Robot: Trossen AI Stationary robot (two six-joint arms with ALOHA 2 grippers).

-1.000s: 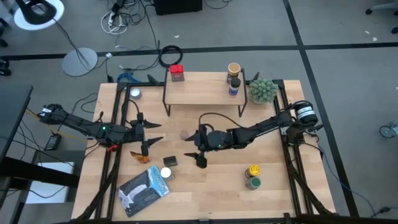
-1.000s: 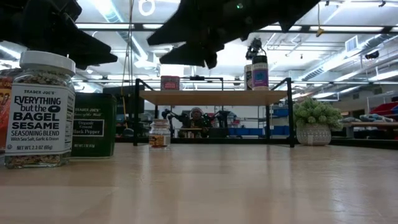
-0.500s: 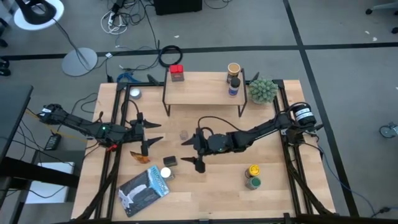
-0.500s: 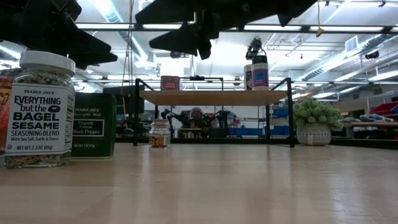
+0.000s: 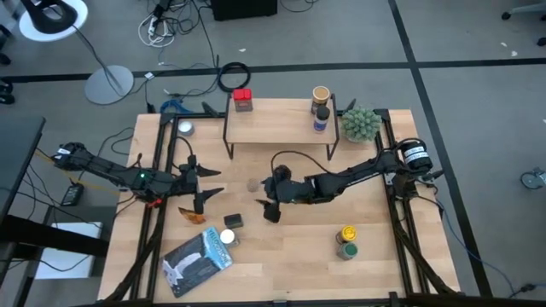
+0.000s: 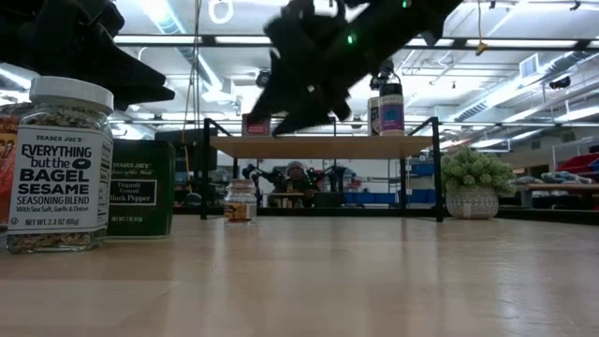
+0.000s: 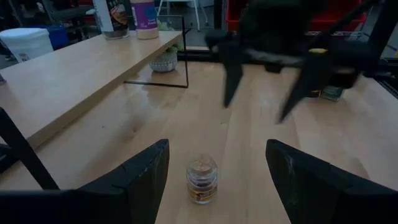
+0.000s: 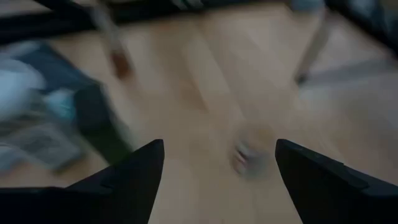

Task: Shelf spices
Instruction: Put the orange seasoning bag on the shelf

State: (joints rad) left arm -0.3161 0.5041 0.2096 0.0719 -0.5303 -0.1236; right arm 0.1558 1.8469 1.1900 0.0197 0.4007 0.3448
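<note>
The shelf stands at the table's far side and carries a red tin, a tan jar and a dark bottle. A small jar stands on the table before the shelf; it also shows in the left wrist view. My right gripper is open and empty above the table, just near-right of this jar, tipped downward. My left gripper is open and empty at the left, pointing at the small jar. A dark tin and a white-lidded jar stand nearer.
An orange packet and a flat blue-grey packet lie near left. Two jars, yellow and green, stand near right. A spiky plant stands beside the shelf's right end. A silver lid lies far left.
My right gripper has turned about its wrist and tipped its fingers down, shifting slightly toward the far edge and the small jar. It stays open and empty. The jars have not moved.
</note>
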